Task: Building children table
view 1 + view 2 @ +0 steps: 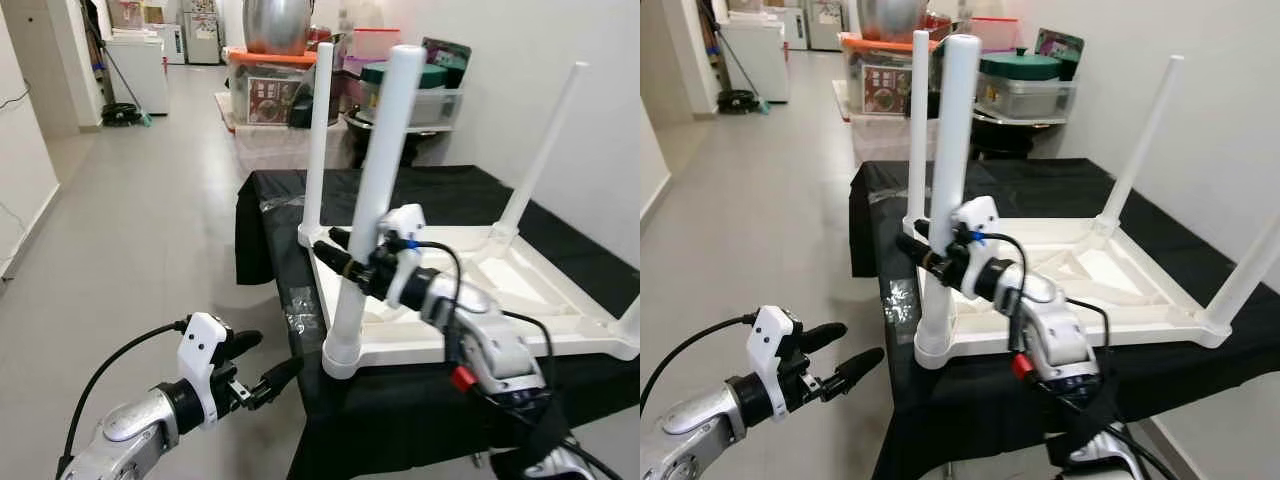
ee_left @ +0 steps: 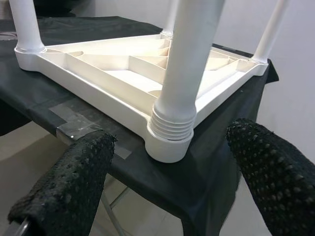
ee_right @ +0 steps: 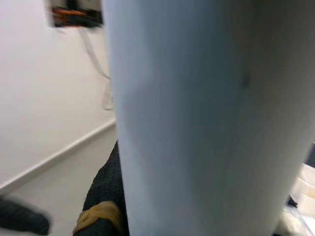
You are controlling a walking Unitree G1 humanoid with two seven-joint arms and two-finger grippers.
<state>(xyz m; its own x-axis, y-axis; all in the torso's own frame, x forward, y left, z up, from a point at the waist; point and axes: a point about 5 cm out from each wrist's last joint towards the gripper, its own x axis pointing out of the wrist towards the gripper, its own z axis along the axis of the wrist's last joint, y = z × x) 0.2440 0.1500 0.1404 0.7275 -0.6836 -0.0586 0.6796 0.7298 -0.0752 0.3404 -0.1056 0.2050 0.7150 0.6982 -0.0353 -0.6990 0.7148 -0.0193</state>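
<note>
Left gripper [image 1: 262, 362], two long black fingers on a silver arm with a white wrist block: held low over the pale tiled floor [image 1: 150, 220], just off the near left corner of the work surface, fingers spread wide and empty. In the left wrist view its textured fingertips [image 2: 69, 187] frame the ribbed base of the nearest leg without touching it.

Black cloth-covered table [image 1: 420, 400]: carries the task's object. A patch of clear tape [image 1: 298, 310] lies on the cloth at its left edge.

White plastic children's table [image 1: 520, 290]: lies upside down on the black cloth, ribbed underside facing up, with white tubular legs standing upright from its corners. The near-left leg [image 1: 375, 180] is seated in its round corner socket [image 1: 340, 358]; a second leg [image 1: 318, 130] rises behind it at the far left corner, and a third leg [image 1: 545, 150] slants up at the far right corner.

Right gripper [image 1: 338, 255]: reaches across the inverted tabletop from the right and meets the near-left leg at about mid-height, black fingers closed against the tube. The right wrist view shows this white tube at very close range, blurred.

Background, upper centre to right: stacked plastic storage boxes [image 1: 265, 90], a large metal pot [image 1: 275, 25] on top, and a white wall [image 1: 540, 60].
</note>
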